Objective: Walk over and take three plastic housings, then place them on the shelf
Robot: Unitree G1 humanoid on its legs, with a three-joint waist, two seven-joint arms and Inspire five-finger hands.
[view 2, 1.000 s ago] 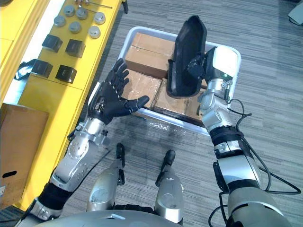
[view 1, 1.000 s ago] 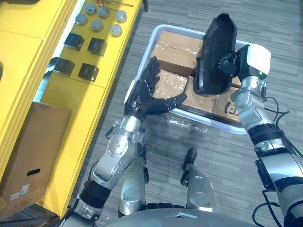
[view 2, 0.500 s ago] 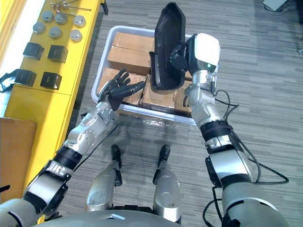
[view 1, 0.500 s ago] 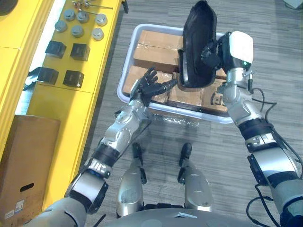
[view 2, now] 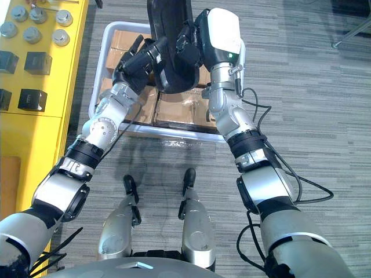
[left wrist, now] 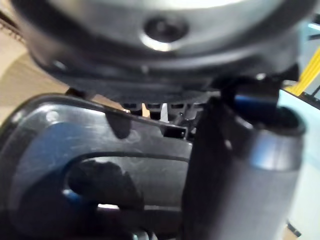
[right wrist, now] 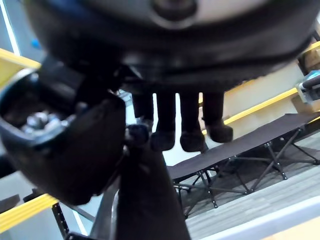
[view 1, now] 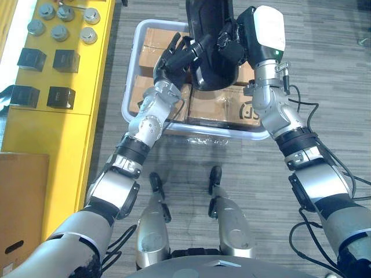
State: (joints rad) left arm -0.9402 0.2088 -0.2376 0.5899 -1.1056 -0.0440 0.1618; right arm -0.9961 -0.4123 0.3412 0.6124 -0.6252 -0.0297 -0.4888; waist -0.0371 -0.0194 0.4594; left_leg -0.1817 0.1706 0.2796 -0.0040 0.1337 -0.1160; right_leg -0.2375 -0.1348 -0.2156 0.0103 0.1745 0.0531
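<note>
Stretches both silver-grey arms forward, elbows bent, forearms converging over the grey plank floor (view 1: 336, 69). Raises the right forearm steeply, wrist cocked inward, with the right hand (view 1: 229, 45) clenched on a tall, curved black plastic housing (view 1: 206, 17): fingers (right wrist: 165, 125) hooked over its edge, thumb pressed on the opposite side. Carries the housing upright in the air, above the tub. Angles the left arm up from the lower left and lays the left hand (view 1: 174, 58) against the housing's left edge, fingers spread and released, touching the plastic.

Beyond the hands, on the floor: a white rectangular plastic tub (view 1: 232, 132) packed with brown cardboard boxes (view 1: 223, 110). Further off to the left: a yellow shelf (view 1: 58, 133) bearing black cube-shaped parts (view 1: 65, 59) and round grey metal discs (view 1: 58, 32).
</note>
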